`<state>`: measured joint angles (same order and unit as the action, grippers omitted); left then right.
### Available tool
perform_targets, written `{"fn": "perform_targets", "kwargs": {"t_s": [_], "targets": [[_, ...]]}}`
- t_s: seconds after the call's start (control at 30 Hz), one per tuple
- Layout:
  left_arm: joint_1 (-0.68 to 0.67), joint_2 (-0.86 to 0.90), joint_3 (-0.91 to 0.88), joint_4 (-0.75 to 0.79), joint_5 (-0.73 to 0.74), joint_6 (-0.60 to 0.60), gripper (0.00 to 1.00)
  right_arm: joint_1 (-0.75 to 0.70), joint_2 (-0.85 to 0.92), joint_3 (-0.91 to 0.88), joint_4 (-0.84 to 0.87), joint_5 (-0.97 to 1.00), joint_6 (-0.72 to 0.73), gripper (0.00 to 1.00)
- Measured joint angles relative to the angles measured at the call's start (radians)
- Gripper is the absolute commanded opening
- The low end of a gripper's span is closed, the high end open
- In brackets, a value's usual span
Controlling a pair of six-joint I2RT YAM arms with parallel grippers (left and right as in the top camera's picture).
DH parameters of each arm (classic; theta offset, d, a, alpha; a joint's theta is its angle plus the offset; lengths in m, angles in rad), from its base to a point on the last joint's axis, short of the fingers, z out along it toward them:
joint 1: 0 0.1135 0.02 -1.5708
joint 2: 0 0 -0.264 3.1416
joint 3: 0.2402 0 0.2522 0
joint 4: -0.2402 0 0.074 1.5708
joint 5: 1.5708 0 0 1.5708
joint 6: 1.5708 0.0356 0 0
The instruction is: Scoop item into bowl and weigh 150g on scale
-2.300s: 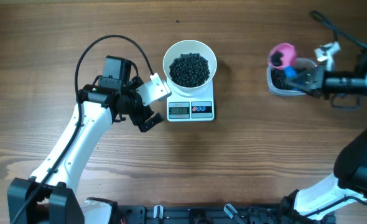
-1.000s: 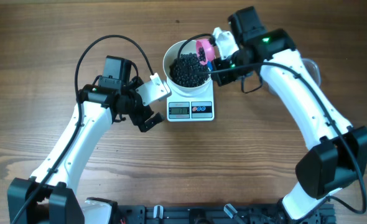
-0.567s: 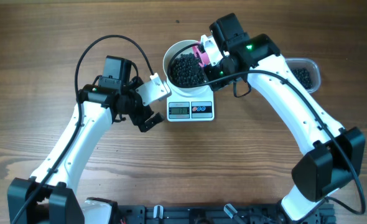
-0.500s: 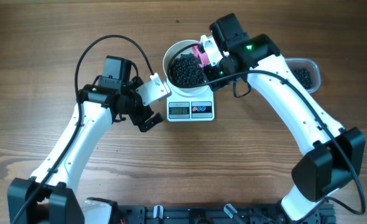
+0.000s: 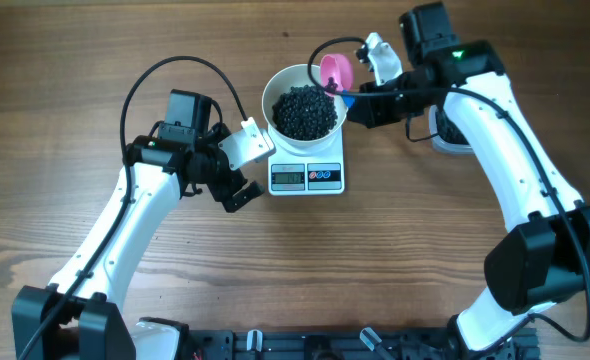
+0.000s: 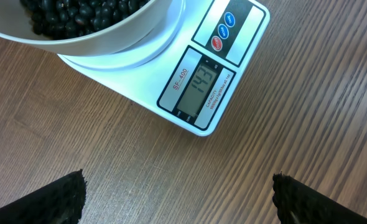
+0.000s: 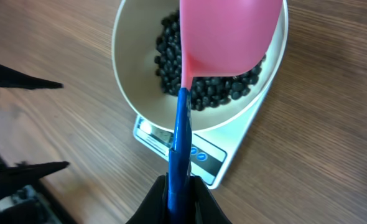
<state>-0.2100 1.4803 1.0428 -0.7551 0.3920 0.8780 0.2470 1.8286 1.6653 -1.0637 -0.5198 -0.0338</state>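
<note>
**Overhead.** The left arm is seen bent at the elbow, rising from the lower left edge. The left hand (image 5: 243,168) is held just beside the left end of the scale (image 5: 307,176), apart from it. The right arm is arched from the lower right corner up to the far side, with the right hand (image 5: 360,100) pointed leftward at the bowl (image 5: 268,100). A clear tub (image 5: 445,135) is largely covered by the right forearm, but black beans can be made out in it. The left hand is spread wide, with nothing between its fingers. The right hand is clamped on the blue handle of a pink scoop (image 5: 335,71), whose cup lies at the bowl's upper right rim. The bowl is set on the scale and heaped with black beans (image 5: 305,110).

**Left wrist.** The tabletop (image 6: 109,155) is viewed from above. Only the two dark fingertips (image 6: 53,199) are caught, one in each bottom corner and well apart, with bare wood between them. The scale lies diagonally, and its display (image 6: 202,87) is read as 143. The bowl and beans are cut off by the top edge.

**Right wrist.** The fingers (image 7: 202,202) are pinched narrowly on the blue handle (image 7: 181,137). The scoop's cup is cropped by the top edge and overlaps the bowl. Whether anything lies in the cup cannot be told. The left hand's fingers are seen as dark, blurred wedges at the left edge.
</note>
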Motion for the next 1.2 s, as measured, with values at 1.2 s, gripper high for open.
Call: {"fn": "perform_targets", "kwargs": {"t_s": [1.2], "targets": [[0.0, 0.0, 0.0, 0.0, 0.0, 0.0, 1.0, -0.021, 0.0, 0.0, 0.008, -0.077, 0.005, 0.04]]}}
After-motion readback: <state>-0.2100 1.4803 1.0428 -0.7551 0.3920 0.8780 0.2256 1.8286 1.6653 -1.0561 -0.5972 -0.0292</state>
